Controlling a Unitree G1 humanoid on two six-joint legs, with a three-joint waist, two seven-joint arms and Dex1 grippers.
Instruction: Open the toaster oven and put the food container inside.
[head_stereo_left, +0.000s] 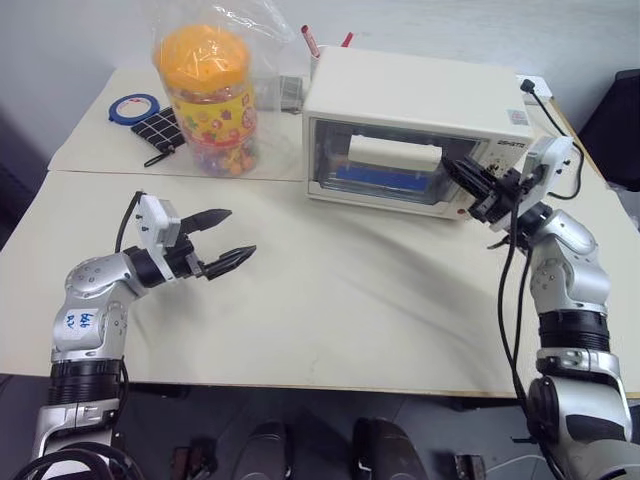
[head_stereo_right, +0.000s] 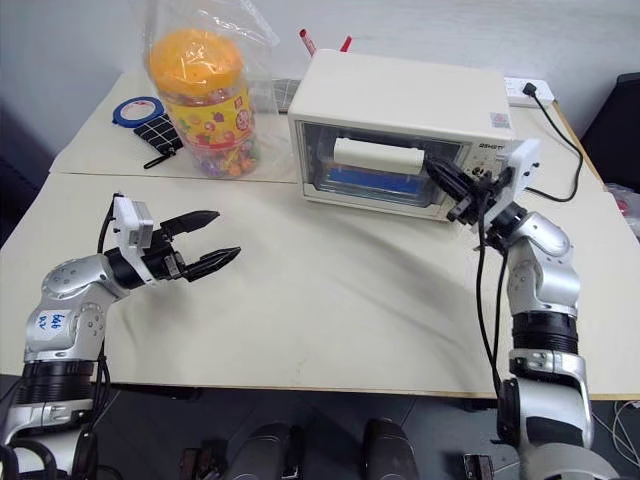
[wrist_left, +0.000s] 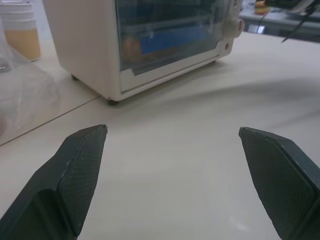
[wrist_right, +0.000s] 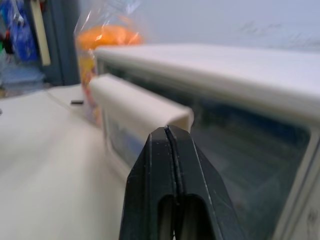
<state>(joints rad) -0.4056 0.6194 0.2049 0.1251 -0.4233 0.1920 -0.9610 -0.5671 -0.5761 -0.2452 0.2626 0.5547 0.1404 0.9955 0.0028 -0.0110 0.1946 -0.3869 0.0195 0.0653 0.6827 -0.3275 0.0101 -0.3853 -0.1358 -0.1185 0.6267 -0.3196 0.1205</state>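
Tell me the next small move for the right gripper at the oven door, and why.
Probably none beyond backing off. The toaster oven has its door up, and the food container shows blue behind the glass, so the task looks done. The right gripper is shut with its tips at the end of the door handle; the left gripper hangs open over the table.

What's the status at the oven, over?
Left gripper open, empty. Right gripper shut at the door handle. Oven closed, container inside. Nothing in the way.

The toaster oven (head_stereo_left: 412, 95) was cream-white, blue showing behind its glass. The snack jar (head_stereo_left: 207, 100) had an orange lid and multicoloured print. The worktop (head_stereo_left: 330, 300) was pale beige.
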